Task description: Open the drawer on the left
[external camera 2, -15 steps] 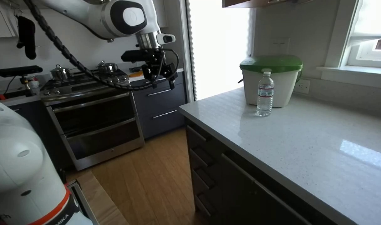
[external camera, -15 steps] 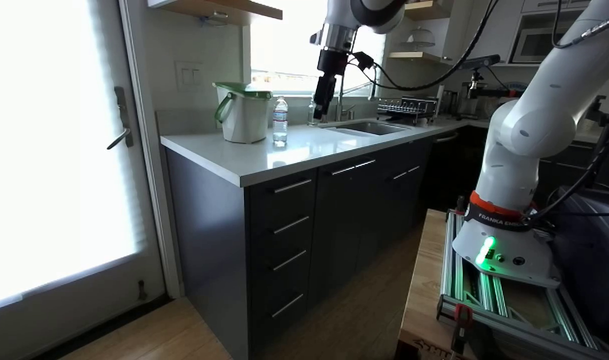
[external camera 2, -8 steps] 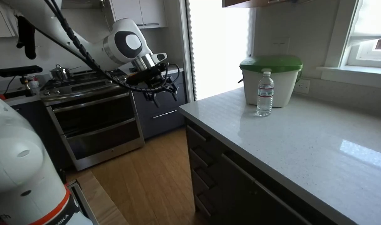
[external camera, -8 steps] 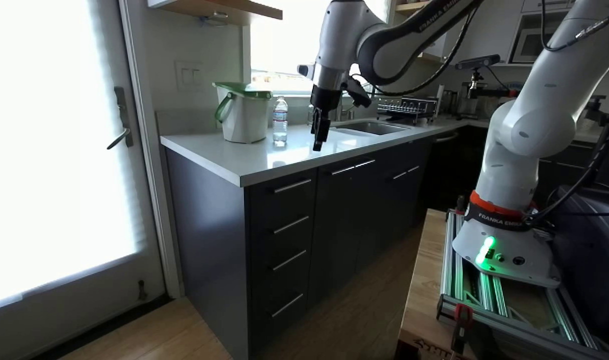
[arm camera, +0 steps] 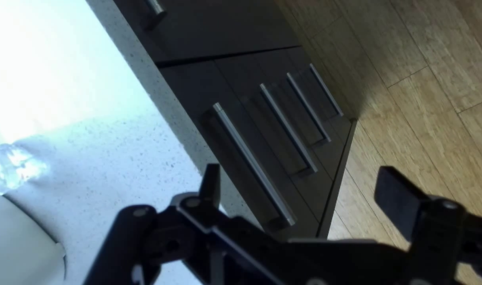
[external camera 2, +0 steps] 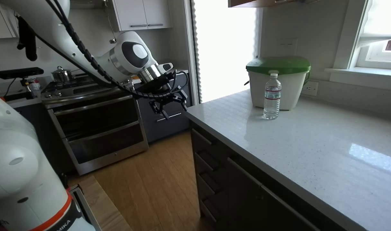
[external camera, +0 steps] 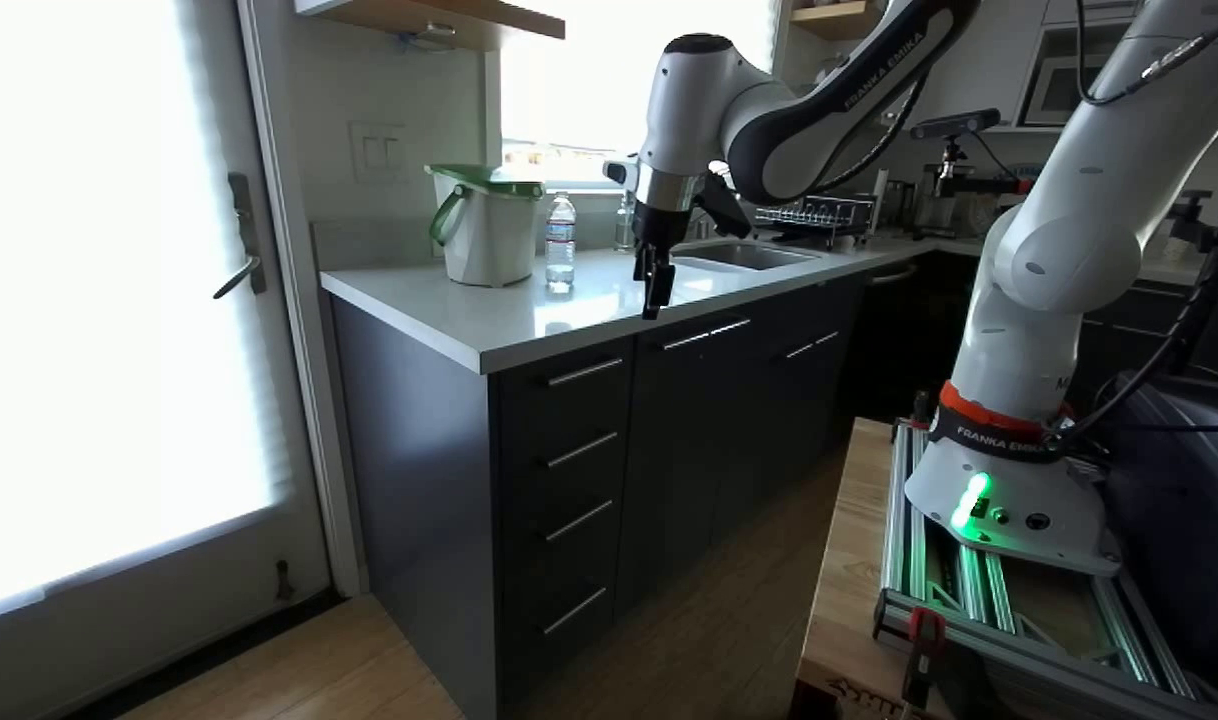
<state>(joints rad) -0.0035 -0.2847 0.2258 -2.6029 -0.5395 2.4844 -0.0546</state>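
Note:
A stack of shallow charcoal drawers with slim silver bar handles stands at the counter's end, all shut. The top drawer (external camera: 569, 400) lies just under the countertop; its handle (arm camera: 255, 164) shows in the wrist view between my fingers' directions. That drawer also shows at a slant in an exterior view (external camera 2: 198, 141). Pale inner boxes are hidden. My gripper (arm camera: 302, 186) is open and empty, fingers wide apart. In both exterior views the gripper (external camera: 655, 300) (external camera 2: 175, 112) hangs near the counter's front edge, above handle height, touching no handle.
The white countertop (external camera: 449, 310) has a protruding front edge by the gripper. A water bottle (external camera: 560, 245) and a white bin with green lid (external camera: 494, 240) stand on it. Taller cabinet doors (external camera: 674, 430) adjoin the drawers. A glass door (external camera: 119, 300) is beyond.
My gripper has come down from above the sink side to about the counter's front edge. The wrist has turned and the spread fingers show more clearly. The drawers have not moved.

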